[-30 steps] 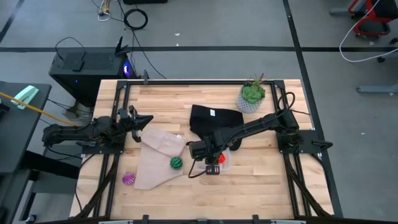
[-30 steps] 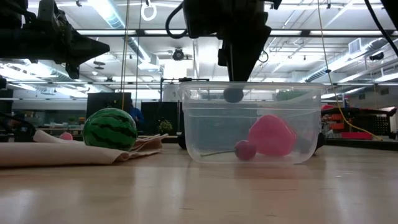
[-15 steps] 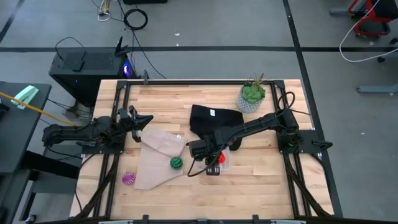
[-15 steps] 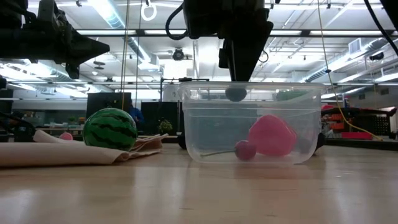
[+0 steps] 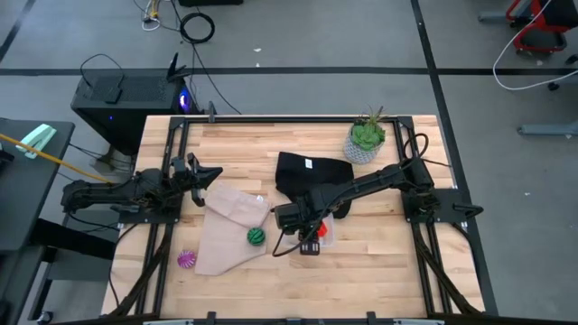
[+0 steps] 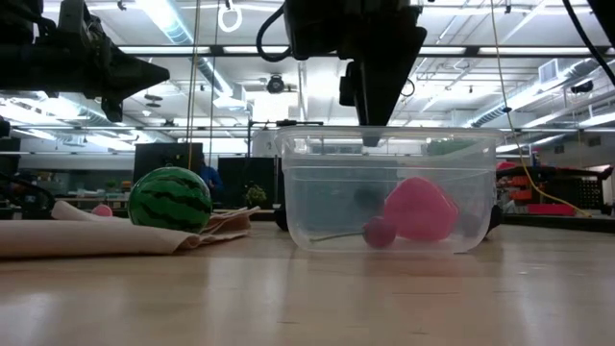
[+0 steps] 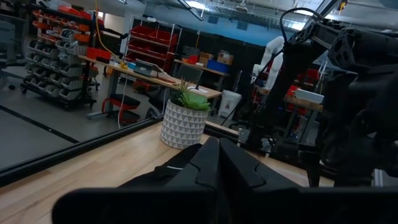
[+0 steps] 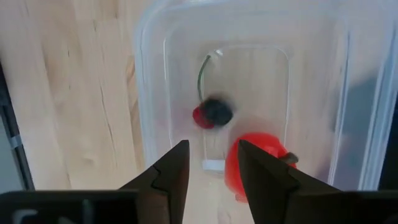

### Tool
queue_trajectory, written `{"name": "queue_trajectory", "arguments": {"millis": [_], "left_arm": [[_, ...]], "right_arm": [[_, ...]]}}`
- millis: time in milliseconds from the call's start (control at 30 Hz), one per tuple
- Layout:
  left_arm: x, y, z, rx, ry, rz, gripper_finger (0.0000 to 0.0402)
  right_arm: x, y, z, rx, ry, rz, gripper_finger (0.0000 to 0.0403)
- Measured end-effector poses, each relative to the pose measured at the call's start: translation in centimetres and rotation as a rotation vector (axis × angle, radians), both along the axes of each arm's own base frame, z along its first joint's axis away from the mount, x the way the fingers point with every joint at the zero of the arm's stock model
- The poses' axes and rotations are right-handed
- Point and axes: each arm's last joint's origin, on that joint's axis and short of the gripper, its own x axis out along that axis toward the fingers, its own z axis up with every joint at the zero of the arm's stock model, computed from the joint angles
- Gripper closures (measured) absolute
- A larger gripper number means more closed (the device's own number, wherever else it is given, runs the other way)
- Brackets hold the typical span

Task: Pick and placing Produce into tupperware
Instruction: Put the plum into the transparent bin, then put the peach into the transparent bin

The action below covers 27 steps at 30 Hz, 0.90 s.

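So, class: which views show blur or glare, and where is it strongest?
Right wrist view: a small dark piece is smeared by motion inside the clear tupperware, below the open right gripper. Low view: ceiling lights glare behind, leaving the arms as silhouettes. Left wrist view: its own fingers are a soft, dark mass.

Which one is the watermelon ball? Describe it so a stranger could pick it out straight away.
Start at the wooden table and find the beige cloth on its left half. The watermelon ball sits on that cloth's right edge, beside the clear tupperware. It is the only green, dark-striped ball; the purple ribbed ball lies off the cloth's near left corner.
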Motion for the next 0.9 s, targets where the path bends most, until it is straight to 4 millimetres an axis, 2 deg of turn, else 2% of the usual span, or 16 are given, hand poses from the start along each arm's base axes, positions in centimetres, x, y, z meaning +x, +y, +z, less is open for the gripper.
{"name": "queue_trajectory", "arguments": {"millis": [300, 600, 700, 833, 900], "left_arm": [[0.0, 0.0, 0.0, 0.001, 0.000, 0.000, 0.0379], [0.0, 0.0, 0.0, -0.014, -0.005, -0.002, 0.0384], [0.0, 0.0, 0.0, -0.026, -0.010, -0.004, 0.0387], [0.0, 0.0, 0.0, -0.001, -0.001, 0.000, 0.0385], [0.0, 0.0, 0.0, 0.013, 0.004, 0.002, 0.0382]], "right_arm": [[-0.4, -0.1, 0.0, -0.004, 0.039, 0.008, 0.0249], [-0.2, -0.2, 0.2, -0.023, 0.019, 0.016, 0.0259], [0.2, -0.3, 0.8, -0.036, -0.018, 0.011, 0.0288], [0.5, -0.9, 1.4, -0.033, -0.038, -0.007, 0.0376], [0.6, -1.2, 1.7, -0.032, -0.050, -0.002, 0.0392]]}}
